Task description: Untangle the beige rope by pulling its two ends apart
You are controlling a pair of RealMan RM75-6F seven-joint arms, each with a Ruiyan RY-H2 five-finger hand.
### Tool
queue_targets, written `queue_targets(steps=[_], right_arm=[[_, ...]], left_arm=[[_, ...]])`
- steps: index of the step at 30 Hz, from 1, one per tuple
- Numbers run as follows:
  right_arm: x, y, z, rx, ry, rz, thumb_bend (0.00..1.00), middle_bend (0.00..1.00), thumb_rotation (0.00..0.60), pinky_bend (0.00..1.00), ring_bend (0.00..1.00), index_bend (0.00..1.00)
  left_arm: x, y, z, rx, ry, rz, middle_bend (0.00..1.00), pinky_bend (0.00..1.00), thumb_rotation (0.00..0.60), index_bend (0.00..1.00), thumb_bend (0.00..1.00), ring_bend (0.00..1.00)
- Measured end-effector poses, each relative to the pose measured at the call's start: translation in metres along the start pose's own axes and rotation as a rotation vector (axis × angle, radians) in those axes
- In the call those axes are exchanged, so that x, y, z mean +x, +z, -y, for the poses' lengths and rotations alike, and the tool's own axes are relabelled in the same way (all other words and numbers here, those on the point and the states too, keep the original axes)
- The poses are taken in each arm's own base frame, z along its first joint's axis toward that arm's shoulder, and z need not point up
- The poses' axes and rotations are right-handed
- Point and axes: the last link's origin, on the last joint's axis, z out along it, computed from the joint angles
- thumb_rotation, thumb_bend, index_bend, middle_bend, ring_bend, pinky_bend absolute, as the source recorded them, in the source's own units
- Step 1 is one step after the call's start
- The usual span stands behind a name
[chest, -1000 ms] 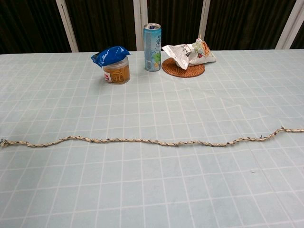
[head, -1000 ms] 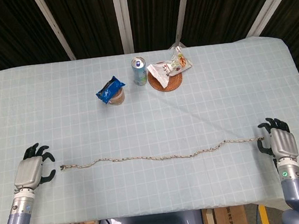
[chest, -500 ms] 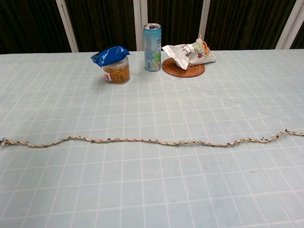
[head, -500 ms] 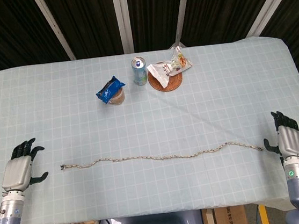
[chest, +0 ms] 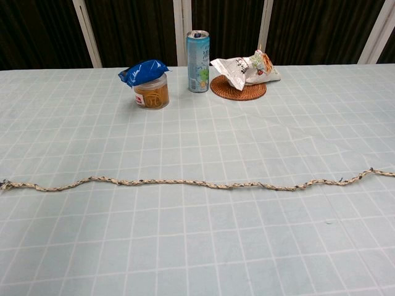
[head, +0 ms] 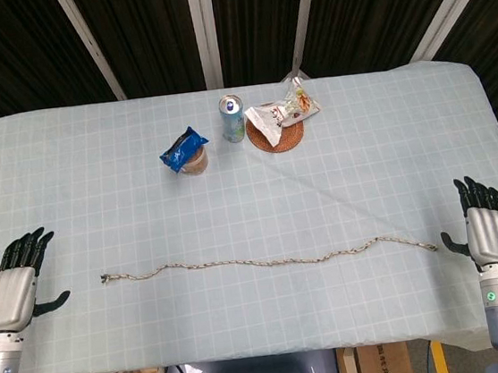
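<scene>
1. My left hand [head: 11,290] is held up above the table's near left edge, fingers stretched out and apart, thumb out to the side, holding nothing.
2. My right hand [head: 488,231] is held the same way above the near right edge: fingers straight and spread, nothing in them.
3. The beige rope [head: 266,261] lies between my two hands in one long, slightly wavy line across the table [head: 391,170], with no loops or knots showing.
4. Its left end stops well clear of my left hand; its right end lies just beside my right thumb, apart from it.
5. Far ahead of both hands, toward the table's back edge, stand a small jar [head: 195,161] with a blue packet [head: 183,149] on top, a drink can [head: 232,119], and a snack bag [head: 282,112] resting on a round woven coaster [head: 280,141].
6. In the chest view only the rope [chest: 197,183] and those far things show; neither hand appears there.
</scene>
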Motion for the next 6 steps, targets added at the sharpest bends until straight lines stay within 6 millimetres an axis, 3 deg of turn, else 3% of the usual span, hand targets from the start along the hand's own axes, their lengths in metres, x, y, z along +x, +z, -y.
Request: queue_targets(steps=[6], right_arm=[[0.018,-0.03,-0.002,0.152,-0.023,-0.102,0.28,0.0,0.6,0.0,0.0,0.0]], left_arm=[[0.009,-0.031,0.011,-0.033,0.026,-0.053,0.0,0.0,0.6,0.0,0.09,0.0]])
